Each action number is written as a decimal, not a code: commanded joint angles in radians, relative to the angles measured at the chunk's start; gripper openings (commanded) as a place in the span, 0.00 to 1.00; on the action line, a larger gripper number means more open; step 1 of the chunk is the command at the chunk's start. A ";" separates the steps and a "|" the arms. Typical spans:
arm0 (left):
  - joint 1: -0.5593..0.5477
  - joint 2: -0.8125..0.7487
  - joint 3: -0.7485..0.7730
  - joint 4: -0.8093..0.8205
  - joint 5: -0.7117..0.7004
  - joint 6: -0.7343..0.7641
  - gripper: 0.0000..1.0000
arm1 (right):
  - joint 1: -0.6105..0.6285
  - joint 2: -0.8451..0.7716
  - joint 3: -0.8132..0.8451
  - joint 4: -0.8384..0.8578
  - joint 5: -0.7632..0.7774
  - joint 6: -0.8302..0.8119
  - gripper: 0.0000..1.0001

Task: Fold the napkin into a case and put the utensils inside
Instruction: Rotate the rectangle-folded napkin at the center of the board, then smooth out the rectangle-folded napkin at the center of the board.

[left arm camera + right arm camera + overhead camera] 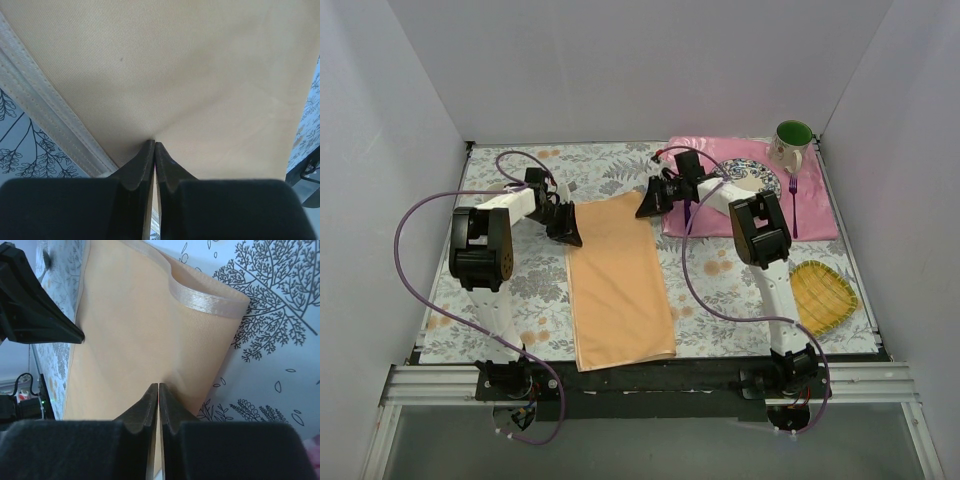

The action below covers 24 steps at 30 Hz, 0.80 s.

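The peach-orange napkin (618,290) lies folded into a long strip down the middle of the table. My left gripper (570,235) sits at its far left corner. In the left wrist view the left gripper (154,143) is shut, and the napkin (175,65) puckers at its tips. My right gripper (645,208) is at the far right corner. In the right wrist view the right gripper (158,385) is shut on the napkin (130,320), whose hemmed edge curls up beyond it. The purple fork (793,205) lies on the pink placemat (815,215). A dark purple knife (688,214) shows partly under the right arm.
A patterned plate (755,180) and a green-lined mug (792,143) stand on the placemat at the back right. A yellow woven mat (822,295) lies at the right, near the right arm's base. White walls enclose the floral tablecloth (520,290).
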<state>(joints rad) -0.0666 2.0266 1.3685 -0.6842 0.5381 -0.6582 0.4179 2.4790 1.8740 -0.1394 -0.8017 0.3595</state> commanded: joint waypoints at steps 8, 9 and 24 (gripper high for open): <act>-0.001 -0.123 0.156 0.028 0.386 0.014 0.47 | -0.016 -0.385 -0.229 0.192 -0.189 0.085 0.25; -0.009 -0.103 0.215 0.032 0.416 -0.006 0.49 | -0.018 -0.411 -0.255 0.190 -0.192 0.088 0.25; -0.225 0.076 0.126 0.897 0.401 -0.872 0.98 | 0.013 -0.652 -0.845 0.323 -0.103 0.237 0.01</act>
<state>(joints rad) -0.2569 2.0659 1.5089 -0.0471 0.9855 -1.3033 0.4133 1.7878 1.0271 0.1284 -0.9150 0.5510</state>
